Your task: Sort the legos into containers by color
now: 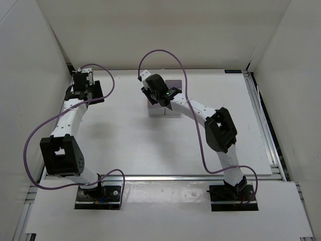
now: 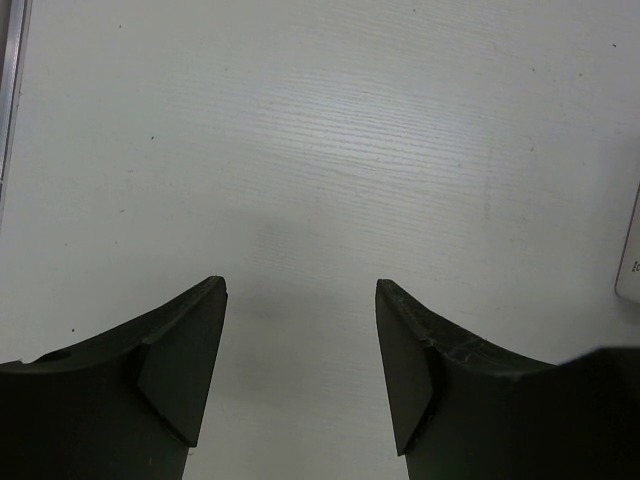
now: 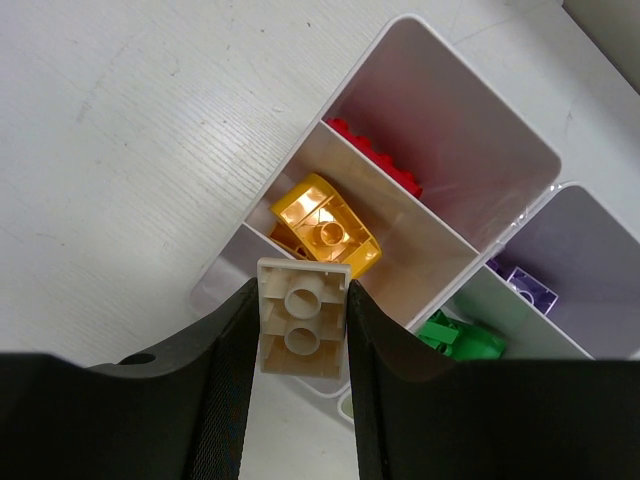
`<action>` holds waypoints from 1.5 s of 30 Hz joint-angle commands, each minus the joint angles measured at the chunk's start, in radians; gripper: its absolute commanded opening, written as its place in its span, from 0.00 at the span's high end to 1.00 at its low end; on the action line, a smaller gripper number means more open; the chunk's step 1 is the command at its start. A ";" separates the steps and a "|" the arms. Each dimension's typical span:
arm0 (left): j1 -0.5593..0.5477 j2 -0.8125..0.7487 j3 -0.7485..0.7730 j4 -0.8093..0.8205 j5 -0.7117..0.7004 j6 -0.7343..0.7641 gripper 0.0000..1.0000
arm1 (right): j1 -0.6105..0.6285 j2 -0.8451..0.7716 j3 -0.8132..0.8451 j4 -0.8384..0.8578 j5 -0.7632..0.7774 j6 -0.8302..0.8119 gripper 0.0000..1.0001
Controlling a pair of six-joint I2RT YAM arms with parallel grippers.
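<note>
Between the fingers (image 3: 220, 390) of your right gripper (image 3: 300, 288) sits a small pale cream plastic brick (image 3: 304, 335). It is pinched by its two long sides, with its hollow underside and two round tubes turned toward the wrist camera. The jaws stand narrow, closed against the brick.

It hangs over the corner of the block of square translucent-white open-top bins (image 3: 470, 120) that lies nearest that camera. From this angle you cannot tell which compartment is straight below it. Just beyond it, in the next compartment of the block, a yellow-orange studded brick (image 3: 325, 232) lies tilted. One compartment further, a red brick (image 3: 378, 157) lies along the wall. In the block's other row, a clear purple brick (image 3: 527, 285) lies in one bin and green bricks (image 3: 458, 340) lie in the bin beside it.

From above, your right arm reaches across the white table (image 1: 125, 135) and covers most of the block. Well to the left of the block, at the table's far corner, your left gripper (image 2: 300, 290) hovers over bare tabletop. Its jaws are apart with nothing between them.
</note>
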 commanded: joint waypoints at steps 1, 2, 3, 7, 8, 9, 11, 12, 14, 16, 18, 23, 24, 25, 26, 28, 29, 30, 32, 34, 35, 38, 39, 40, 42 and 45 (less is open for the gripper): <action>0.004 0.002 0.037 0.019 0.009 0.001 0.28 | -0.002 0.013 0.036 0.022 -0.003 0.003 0.78; 0.004 0.002 0.037 0.018 0.011 0.001 0.28 | -0.002 0.016 0.036 0.022 -0.003 0.003 0.77; 0.004 0.003 0.034 0.019 0.009 0.002 0.28 | -0.002 0.021 0.036 0.022 -0.004 0.000 0.76; 0.004 0.008 0.035 0.019 0.009 0.007 0.28 | 0.001 0.035 0.038 0.022 -0.007 -0.003 0.74; 0.002 0.011 0.037 0.019 0.009 0.005 0.28 | 0.001 0.038 0.038 0.022 -0.004 -0.003 0.74; 0.004 0.013 0.038 0.019 0.009 0.005 0.28 | -0.002 0.041 0.038 0.025 -0.003 -0.005 0.74; 0.005 0.016 0.040 0.019 0.011 0.007 0.28 | 0.001 0.045 0.039 0.025 -0.003 -0.005 0.72; 0.006 0.019 0.040 0.019 0.011 0.007 0.28 | -0.002 0.045 0.041 0.025 -0.003 -0.005 0.70; 0.004 0.020 0.040 0.018 0.011 0.012 0.28 | -0.002 0.047 0.039 0.024 -0.003 -0.006 0.62; 0.002 0.022 0.042 0.019 0.009 0.010 0.27 | -0.002 0.042 0.038 0.019 -0.006 -0.005 0.55; 0.004 0.022 0.040 0.019 0.009 0.007 0.26 | -0.002 0.038 0.030 0.016 -0.007 -0.006 0.48; 0.004 0.025 0.038 0.018 0.017 0.005 0.21 | -0.002 0.025 0.019 0.019 -0.009 -0.002 0.34; 0.004 0.023 0.040 0.019 0.019 0.005 0.20 | 0.001 0.022 0.016 0.019 -0.007 -0.002 0.33; 0.004 0.025 0.042 0.019 0.025 0.004 0.20 | 0.001 0.015 0.016 0.016 -0.009 -0.002 0.33; 0.004 0.022 0.042 0.019 0.028 0.007 0.19 | 0.001 0.005 0.016 0.016 -0.006 -0.002 0.33; 0.004 0.013 0.046 0.019 0.063 0.012 0.18 | -0.002 -0.037 0.012 0.016 0.015 0.006 0.32; 0.004 0.011 0.049 0.019 0.075 0.013 0.16 | 0.000 -0.057 0.005 0.018 0.022 0.006 0.32; 0.002 0.009 0.049 0.019 0.116 0.025 0.14 | -0.002 -0.111 -0.005 0.019 0.032 0.007 0.32; -0.033 0.014 0.064 0.007 0.120 0.036 0.10 | -0.011 -0.165 -0.025 0.015 0.040 0.015 0.31; -0.059 0.022 0.069 -0.004 0.141 0.058 0.07 | -0.042 -0.240 -0.070 0.004 0.045 0.027 0.31; -0.060 0.034 0.077 -0.005 0.158 0.058 0.03 | -0.078 -0.284 -0.108 -0.013 0.043 0.030 0.31; -0.119 0.066 0.098 -0.027 0.187 0.076 0.01 | -0.170 -0.330 -0.175 -0.039 0.037 0.037 0.31; -0.140 0.089 0.123 -0.033 0.187 0.073 0.01 | -0.246 -0.355 -0.204 -0.068 0.020 0.041 0.31; -0.149 0.101 0.130 -0.037 0.184 0.068 0.00 | -0.287 -0.366 -0.220 -0.079 0.005 0.044 0.31; -0.171 0.141 0.159 -0.048 0.178 0.056 0.01 | -0.437 -0.386 -0.249 -0.129 -0.036 0.055 0.31; -0.172 0.183 0.175 -0.051 0.166 0.041 0.01 | -0.636 -0.396 -0.274 -0.180 -0.208 0.046 0.30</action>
